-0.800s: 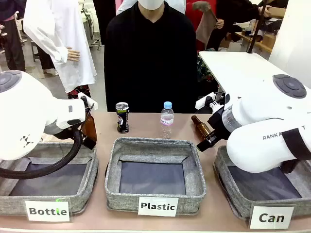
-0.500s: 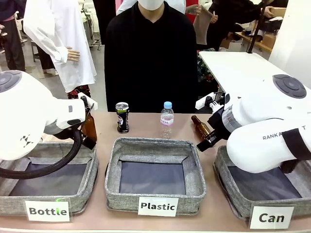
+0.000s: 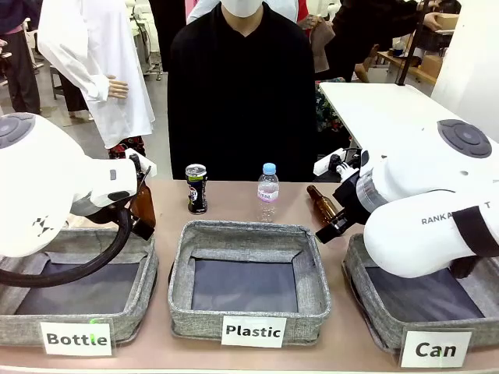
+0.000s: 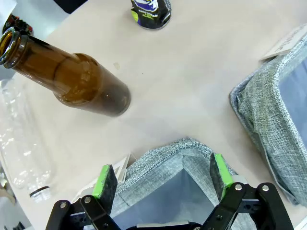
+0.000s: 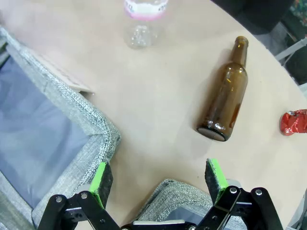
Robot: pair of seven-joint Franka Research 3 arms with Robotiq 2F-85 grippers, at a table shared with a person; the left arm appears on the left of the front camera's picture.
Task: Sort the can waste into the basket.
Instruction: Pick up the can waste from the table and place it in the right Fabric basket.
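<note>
A black can with a silver top stands upright at the far side of the table, in front of the person; its base is at the top of the left wrist view. A dented red can lies at the right edge of the right wrist view, beyond a lying brown bottle. The grey basket labelled "Can" sits front right with only dark lining inside. My right gripper hangs open over this basket's corner. My left gripper is open above the corner of the "Bottle" basket.
A "Plastic" basket stands in the middle and a "Bottle" basket front left. A brown bottle stands at the left, another brown bottle lies right of centre, and a clear plastic bottle stands mid-table. A crushed clear bottle lies by the left one.
</note>
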